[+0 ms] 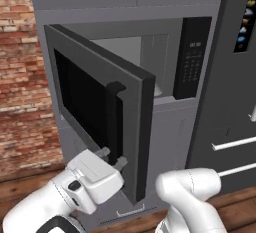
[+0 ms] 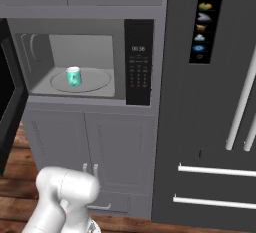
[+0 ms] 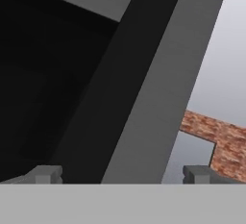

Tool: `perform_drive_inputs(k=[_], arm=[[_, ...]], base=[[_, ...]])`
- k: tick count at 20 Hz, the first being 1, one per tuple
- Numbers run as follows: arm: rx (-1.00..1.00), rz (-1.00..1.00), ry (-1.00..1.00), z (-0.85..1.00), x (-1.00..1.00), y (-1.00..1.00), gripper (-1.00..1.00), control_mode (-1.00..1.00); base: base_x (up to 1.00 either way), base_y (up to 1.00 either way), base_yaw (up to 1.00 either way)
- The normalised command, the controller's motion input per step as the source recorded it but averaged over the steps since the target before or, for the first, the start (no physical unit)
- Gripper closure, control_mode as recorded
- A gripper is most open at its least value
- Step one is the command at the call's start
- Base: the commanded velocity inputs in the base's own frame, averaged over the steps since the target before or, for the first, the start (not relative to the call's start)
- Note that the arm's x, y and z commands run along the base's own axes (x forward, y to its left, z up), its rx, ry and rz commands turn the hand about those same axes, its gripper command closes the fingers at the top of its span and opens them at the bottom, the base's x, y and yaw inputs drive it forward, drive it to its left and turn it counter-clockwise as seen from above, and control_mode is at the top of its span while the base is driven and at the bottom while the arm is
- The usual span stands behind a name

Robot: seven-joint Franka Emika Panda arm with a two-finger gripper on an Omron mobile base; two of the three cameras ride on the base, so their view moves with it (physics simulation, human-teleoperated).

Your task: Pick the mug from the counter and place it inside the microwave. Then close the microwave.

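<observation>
The teal mug (image 2: 73, 76) stands upright on the round turntable (image 2: 95, 83) inside the grey microwave (image 2: 95, 27). The microwave door (image 1: 145, 127) is swung out to the left, about half open, with its dark glass (image 1: 80, 92) and black vertical handle (image 1: 116, 122) facing me. My gripper (image 1: 112, 158) is open at the door's outer face, low down beside the handle's foot. In the hand view the gripper (image 3: 122, 175) looks straight at the door (image 3: 144, 98) from very close, with nothing between its fingertips (image 3: 48, 174). The counter is out of view.
A black keypad panel (image 2: 138, 62) sits right of the cavity. A tall dark fridge (image 2: 210, 102) with pale bar handles stands to the right. Grey cabinet doors (image 2: 90, 142) lie below the microwave. A brick wall (image 1: 20, 77) and wooden floor (image 1: 20, 182) are to the left.
</observation>
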Motion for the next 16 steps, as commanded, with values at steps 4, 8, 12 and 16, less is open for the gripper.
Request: perform_drive_inputs(k=[4,8,12,16], arm=[[0.04,0.0,0.0,0.11,0.06,-0.56,-1.0,-1.0],[0.04,0.0,0.03,0.15,0.15,-0.61,-1.0,-1.0],[0.04,0.0,0.04,0.2,0.11,-0.62,-1.0,-1.0],[0.03,0.0,0.04,0.19,0.07,-0.56,-1.0,-1.0]], base=[[0.0,0.0,0.0],[0.0,0.0,0.0],[0.0,0.0,0.0],[0.0,0.0,0.0]])
